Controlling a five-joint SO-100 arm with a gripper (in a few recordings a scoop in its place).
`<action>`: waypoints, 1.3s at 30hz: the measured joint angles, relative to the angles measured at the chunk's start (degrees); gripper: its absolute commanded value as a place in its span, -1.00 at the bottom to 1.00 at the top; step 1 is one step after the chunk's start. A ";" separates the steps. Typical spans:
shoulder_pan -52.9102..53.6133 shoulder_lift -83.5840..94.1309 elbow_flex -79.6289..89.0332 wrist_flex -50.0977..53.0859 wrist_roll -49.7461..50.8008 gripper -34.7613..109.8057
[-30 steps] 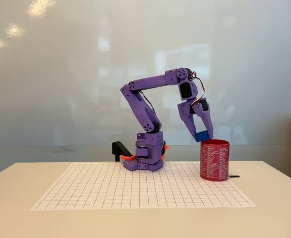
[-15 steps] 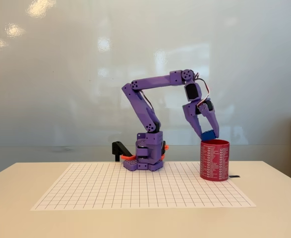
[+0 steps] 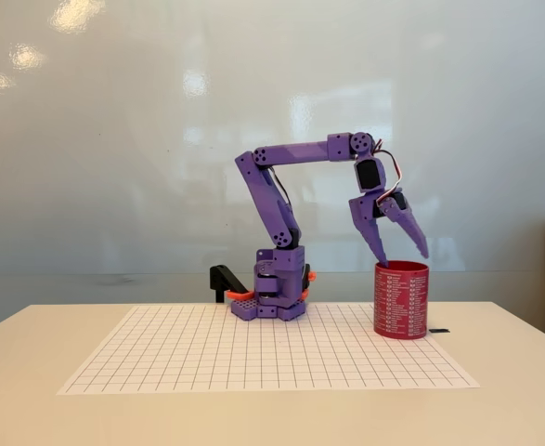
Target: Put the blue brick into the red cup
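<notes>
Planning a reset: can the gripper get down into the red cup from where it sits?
Probably yes. The gripper hangs open right above the red cup, fingertips just over the rim, nothing between them. Whether the spread fingers fit inside the cup's mouth is hard to tell.

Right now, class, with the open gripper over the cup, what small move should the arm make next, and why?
Probably lift the gripper straight up, away from the red cup. Its fingers are spread apart with nothing between them, tips just above the rim, so the release looks done. No brick shows on the grid mat; it is likely inside the cup.
</notes>
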 measured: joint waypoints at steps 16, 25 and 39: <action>8.61 -7.21 -20.57 6.24 -10.55 -0.53; 34.72 -8.26 -38.50 6.86 -19.07 -0.53; 72.69 51.06 -3.78 5.01 -20.65 -0.53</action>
